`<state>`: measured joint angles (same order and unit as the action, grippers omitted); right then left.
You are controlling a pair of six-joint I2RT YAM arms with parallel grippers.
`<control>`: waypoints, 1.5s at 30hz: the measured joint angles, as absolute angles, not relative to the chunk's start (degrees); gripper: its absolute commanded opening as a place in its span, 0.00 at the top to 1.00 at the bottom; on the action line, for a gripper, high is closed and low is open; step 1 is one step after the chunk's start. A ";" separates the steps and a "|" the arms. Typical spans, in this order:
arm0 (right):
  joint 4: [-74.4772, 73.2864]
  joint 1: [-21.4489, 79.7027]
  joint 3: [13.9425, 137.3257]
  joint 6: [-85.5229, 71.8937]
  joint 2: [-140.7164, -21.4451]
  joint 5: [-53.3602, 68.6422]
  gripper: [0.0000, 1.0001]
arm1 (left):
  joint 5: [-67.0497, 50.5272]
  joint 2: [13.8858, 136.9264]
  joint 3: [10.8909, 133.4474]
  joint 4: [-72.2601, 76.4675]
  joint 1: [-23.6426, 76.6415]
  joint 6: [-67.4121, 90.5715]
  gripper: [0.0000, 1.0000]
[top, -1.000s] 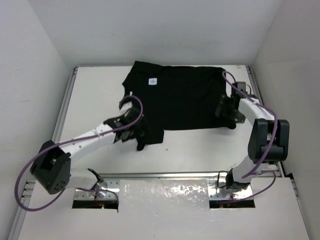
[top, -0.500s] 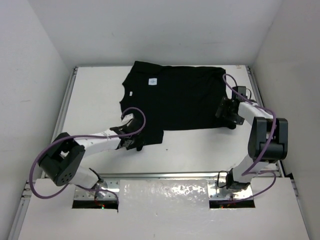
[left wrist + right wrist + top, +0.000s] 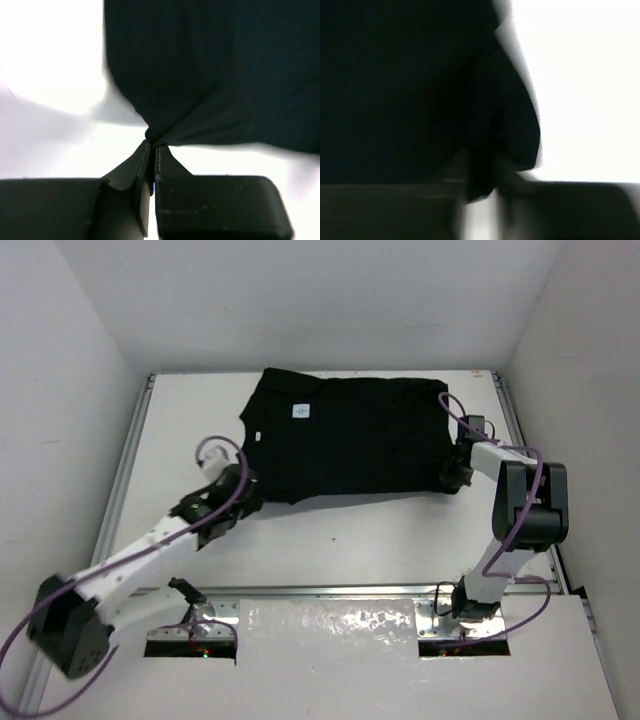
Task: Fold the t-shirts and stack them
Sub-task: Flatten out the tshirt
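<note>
While pinched at its near-left corner, lay spread almost flat over the far middle of the table (image 3: pixel 340 540): the t-shirt (image 3: pixel 350 435), long axis running left to right, white neck label (image 3: pixel 299 412) toward the far left. Found the left gripper (image 3: pixel 242 496) just at that near-left corner, on the near-left side of the cloth. Saw, through the left wrist camera, its jaws pressed together on a small tuck of black fabric, with creases fanning out from the tips and the body of the garment stretching away beyond them. Found the right gripper (image 3: pixel 452 475) at the near-right corner, touching or overlapping the hem. Could not tell the state of its jaws: right wrist view too blurred, only dark cloth bunched close to the fingers. Placed both grippers along the near long edge, one at each end, with the garment wholly on the far side of both. Judged the coming move to turn on that: near-left corner drawn to the left, near-right corner let go. Judged neither arm the nearer, with one corner apiece. Feared a skewed cloth from any loose hold on the right.
</note>
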<state>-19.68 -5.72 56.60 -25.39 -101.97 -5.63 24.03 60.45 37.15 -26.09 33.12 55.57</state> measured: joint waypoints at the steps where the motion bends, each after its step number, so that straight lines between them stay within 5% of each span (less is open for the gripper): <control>1: -20.03 -5.23 56.12 -25.61 -101.16 -5.41 0.48 | 25.04 57.01 38.26 -27.20 31.64 55.83 1.00; 2: -20.60 -4.51 55.68 -25.63 -100.05 -5.76 0.32 | 26.09 54.24 39.51 -28.16 30.06 55.81 1.00; 4: -21.98 -3.33 55.05 -25.63 -97.60 -6.72 0.17 | 28.23 50.57 42.37 -30.13 26.68 55.57 1.00; 7: -23.97 -2.04 54.28 -25.52 -94.02 -7.97 0.16 | 30.46 49.76 45.06 -32.18 24.14 55.33 1.00; 10: -25.28 -2.15 53.39 -25.69 -91.72 -8.80 0.25 | 30.68 50.22 45.23 -33.54 24.12 55.07 1.00; 11: -25.36 -2.17 53.01 -25.74 -91.35 -8.49 0.43 | 30.63 50.39 45.12 -33.69 24.12 54.92 1.00; 13: -25.32 -2.42 51.22 -25.93 -90.39 -6.81 0.53 | 30.09 52.21 44.23 -33.71 24.12 54.43 1.00; 16: -23.73 -0.73 46.11 -27.35 -89.06 -2.09 0.41 | 29.28 52.88 42.52 -34.37 24.12 54.06 1.00; 22: -24.45 11.40 39.81 -29.63 -85.91 6.74 0.39 | 29.04 52.77 41.89 -34.74 24.12 53.21 1.00; 29: -23.70 13.39 33.21 -33.50 -78.30 6.52 0.51 | 27.88 52.77 41.89 -34.52 24.12 52.10 1.00; 40: -23.75 14.52 29.41 -34.26 -74.50 4.58 0.50 | 25.41 52.95 41.87 -32.69 24.12 50.22 1.00; 45: -23.75 14.52 28.45 -33.17 -68.99 2.81 0.59 | 25.28 52.80 41.87 -32.75 24.12 49.93 1.00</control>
